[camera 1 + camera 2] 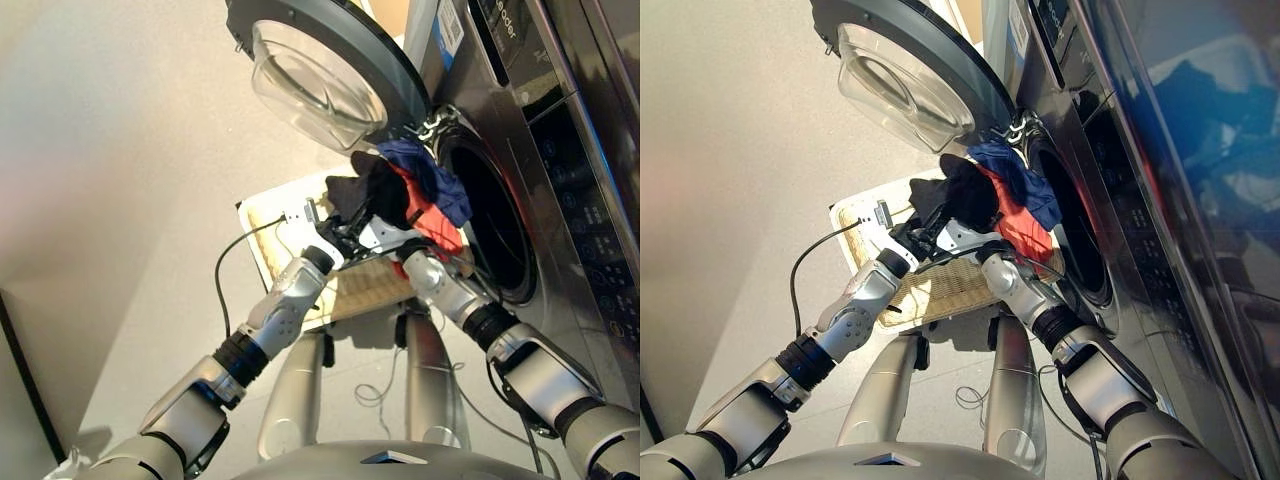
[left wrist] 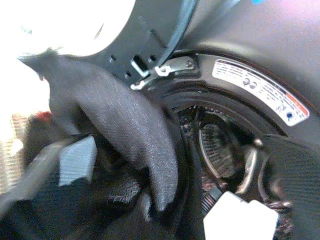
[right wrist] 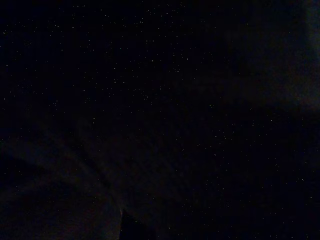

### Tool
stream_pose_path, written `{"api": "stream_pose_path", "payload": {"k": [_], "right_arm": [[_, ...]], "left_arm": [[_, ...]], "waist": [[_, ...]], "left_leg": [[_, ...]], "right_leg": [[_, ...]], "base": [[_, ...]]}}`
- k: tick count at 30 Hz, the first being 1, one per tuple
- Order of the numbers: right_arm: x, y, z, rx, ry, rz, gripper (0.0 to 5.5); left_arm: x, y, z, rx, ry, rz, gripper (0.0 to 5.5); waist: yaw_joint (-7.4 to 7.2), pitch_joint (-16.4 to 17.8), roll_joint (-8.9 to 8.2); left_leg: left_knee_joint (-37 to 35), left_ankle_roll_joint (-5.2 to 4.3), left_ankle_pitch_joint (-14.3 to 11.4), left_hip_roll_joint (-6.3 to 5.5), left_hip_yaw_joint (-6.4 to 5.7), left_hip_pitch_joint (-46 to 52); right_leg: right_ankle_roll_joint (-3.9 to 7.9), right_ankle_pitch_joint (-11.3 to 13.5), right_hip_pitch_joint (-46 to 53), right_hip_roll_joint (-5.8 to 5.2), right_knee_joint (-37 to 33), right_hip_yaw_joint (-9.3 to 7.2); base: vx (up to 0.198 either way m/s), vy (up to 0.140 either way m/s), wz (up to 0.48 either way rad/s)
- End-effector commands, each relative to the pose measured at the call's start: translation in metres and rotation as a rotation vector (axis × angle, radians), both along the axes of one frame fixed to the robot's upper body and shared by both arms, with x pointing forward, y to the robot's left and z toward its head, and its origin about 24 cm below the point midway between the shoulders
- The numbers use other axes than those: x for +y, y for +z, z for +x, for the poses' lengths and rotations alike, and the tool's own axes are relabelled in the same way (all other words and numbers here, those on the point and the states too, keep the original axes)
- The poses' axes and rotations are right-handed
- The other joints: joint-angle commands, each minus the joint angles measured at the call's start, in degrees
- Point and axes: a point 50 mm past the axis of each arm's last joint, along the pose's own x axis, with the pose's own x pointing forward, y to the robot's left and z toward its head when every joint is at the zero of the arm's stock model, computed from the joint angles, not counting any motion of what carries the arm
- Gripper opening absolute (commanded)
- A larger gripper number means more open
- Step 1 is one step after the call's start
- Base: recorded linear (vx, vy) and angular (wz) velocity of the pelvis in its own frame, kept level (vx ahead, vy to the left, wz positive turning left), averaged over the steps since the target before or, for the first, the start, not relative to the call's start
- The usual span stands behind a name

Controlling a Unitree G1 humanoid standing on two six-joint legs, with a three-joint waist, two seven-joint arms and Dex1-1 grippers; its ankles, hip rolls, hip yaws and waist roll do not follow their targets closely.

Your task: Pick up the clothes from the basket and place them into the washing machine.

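Now lifting the clothes (image 1: 405,195), bunched between left gripper (image 1: 345,228) and right gripper (image 1: 400,240) with finger state impossible to tell, risking a snag on the washing machine (image 1: 530,150) porthole rim.

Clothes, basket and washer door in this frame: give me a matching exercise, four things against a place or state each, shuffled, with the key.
Things:
1. navy garment
2. black garment
3. basket
4. glass door

Place or state:
A. swung open, up beside the porthole
B. on the floor beneath the arms, with no clothes visible in it
C. top of the lifted bundle, at the porthole rim
D. side of the bundle away from the porthole

Pairs: 1-C, 2-D, 3-B, 4-A
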Motion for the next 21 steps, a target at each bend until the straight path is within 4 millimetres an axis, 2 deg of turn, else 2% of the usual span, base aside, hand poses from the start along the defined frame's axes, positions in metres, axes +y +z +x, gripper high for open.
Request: {"api": "stream_pose_path", "payload": {"k": [1,5,7,11,14,15,16,21], "right_arm": [[0.019,0.024,0.004,-0.121,-0.022,0.210,0.00],[0.003,0.017,0.007,-0.078,-0.201,0.392,0.00],[-0.004,0.013,0.007,-0.060,-0.275,0.471,0.00],[-0.024,0.019,0.012,-0.086,-0.391,0.599,0.00],[-0.048,0.038,0.023,-0.159,-0.515,0.700,0.00],[-0.055,0.044,0.028,-0.178,-0.549,0.712,0.00],[-0.065,0.053,0.032,-0.216,-0.591,0.716,0.00],[-0.111,0.111,0.050,-0.402,-0.761,0.792,0.00]], "left_arm": [[0.027,0.027,-0.001,-0.171,0.174,-0.023,5.50],[0.061,0.022,0.002,-0.137,0.423,-0.059,5.50],[0.069,0.013,0.003,-0.085,0.511,-0.078,5.50],[0.083,0.001,0.008,-0.059,0.632,0.011,5.50],[0.089,-0.007,0.010,-0.035,0.681,0.049,5.50],[0.090,-0.008,0.010,-0.033,0.688,0.053,5.50],[0.091,-0.010,0.010,-0.030,0.691,0.056,5.50],[0.097,-0.007,0.010,-0.064,0.690,0.108,5.50]], "waist": [[-0.18,-1.05,0.53],[0.06,-0.95,0.96],[0.01,-0.82,1.08],[-0.05,-0.11,1.80],[0.48,0.71,2.97],[1.08,0.71,3.52],[1.46,0.85,4.01],[2.94,1.11,5.45]], "left_leg": [[6.02,0.64,-3.69,-0.45,-0.80,-1.95],[5.67,0.78,-3.50,-0.67,-0.70,-2.58],[5.28,0.80,-3.33,-0.73,-0.69,-2.58],[4.87,0.81,-3.21,-1.07,-0.63,-3.08],[6.04,1.20,-3.67,-1.36,-0.55,-5.38],[6.63,1.12,-5.50,-1.07,-1.00,-5.36],[6.85,1.24,-5.57,-1.20,-1.08,-6.06],[10.38,1.79,-6.64,-1.54,-1.11,-11.49]], "right_leg": [[4.67,-0.66,4.63,0.39,-5.13,0.38],[4.62,-0.40,3.40,0.02,-4.71,0.49],[4.59,-0.35,3.14,-0.15,-4.60,0.60],[4.65,-0.47,1.82,-0.65,-3.83,0.70],[4.61,-0.75,-0.74,-1.12,-2.11,0.81],[4.94,-2.52,-1.00,-0.81,-0.95,1.09],[4.96,-2.70,-2.03,-1.03,-0.31,1.17],[4.74,-4.18,-7.75,-2.04,4.38,1.62]], "base": [[0.000,0.000,0.000],[0.000,0.000,0.000],[0.000,0.000,0.000],[-0.004,0.013,0.012],[0.012,0.063,0.065],[0.086,0.052,0.091],[0.091,0.047,0.094],[-0.003,0.032,0.064]]}}
